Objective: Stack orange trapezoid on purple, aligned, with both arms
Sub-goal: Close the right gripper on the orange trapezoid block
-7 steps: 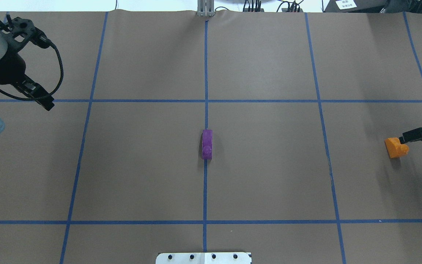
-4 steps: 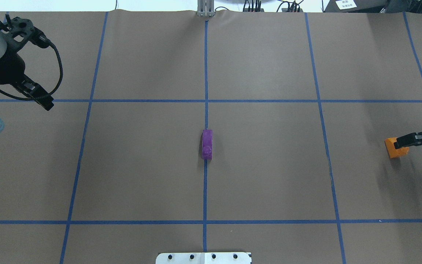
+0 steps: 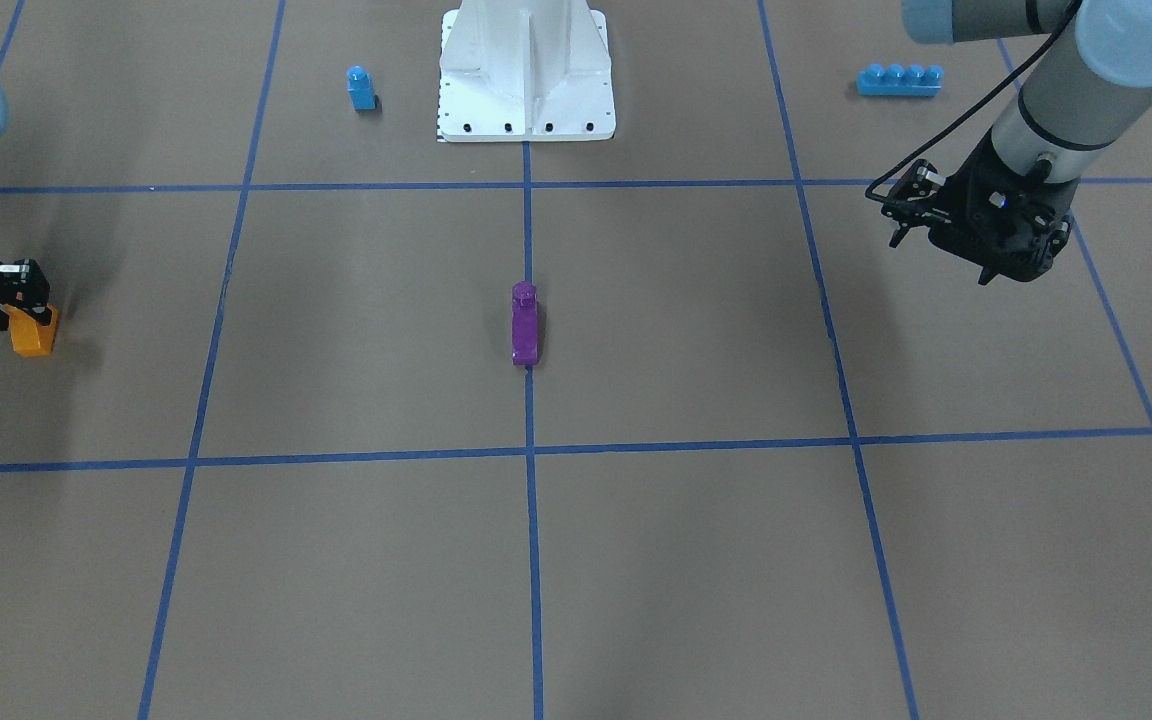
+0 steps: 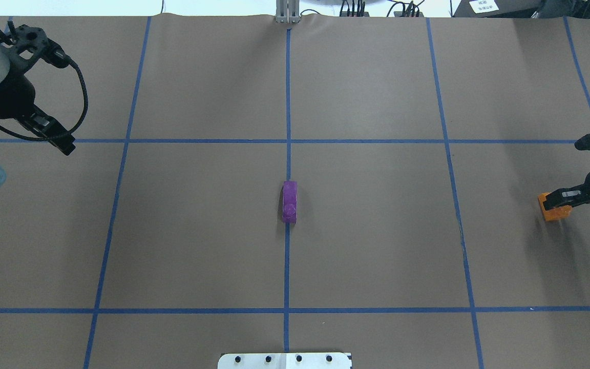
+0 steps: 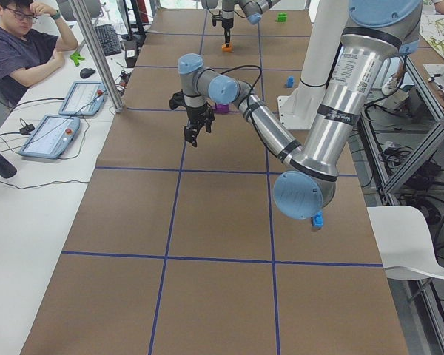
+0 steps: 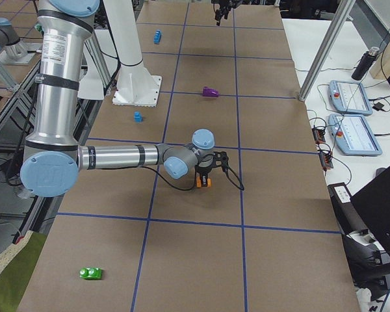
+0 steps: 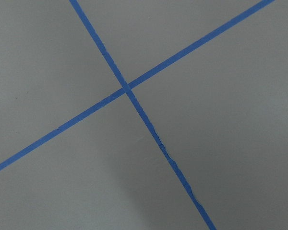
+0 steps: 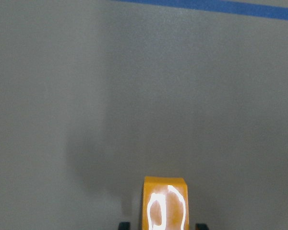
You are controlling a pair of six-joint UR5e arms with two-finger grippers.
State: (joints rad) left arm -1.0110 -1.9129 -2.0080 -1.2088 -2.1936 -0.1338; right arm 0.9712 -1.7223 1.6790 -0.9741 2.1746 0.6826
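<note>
Right wrist-mounted view: right end effector (image 8: 159, 225) wide, straddling the orange trapezoid (image 8: 164, 201); left end effector (image 4: 66, 146): cannot tell.

Colours on my brown table (image 4: 377, 246)
Glossy orange trapezoid (image 4: 551, 212) at my black right gripper (image 4: 554, 201); purple (image 4: 289, 201) mid-table on blue tape grid (image 4: 366, 141); two blue bricks (image 3: 899, 80) near my white base (image 3: 526, 70).

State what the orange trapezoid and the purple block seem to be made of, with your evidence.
The orange trapezoid: probably plastic, glossy; a bright white glare sits on its face. The purple block: likely the same plastic, smooth, evenly coloured, moulded stud; shine fainter.
</note>
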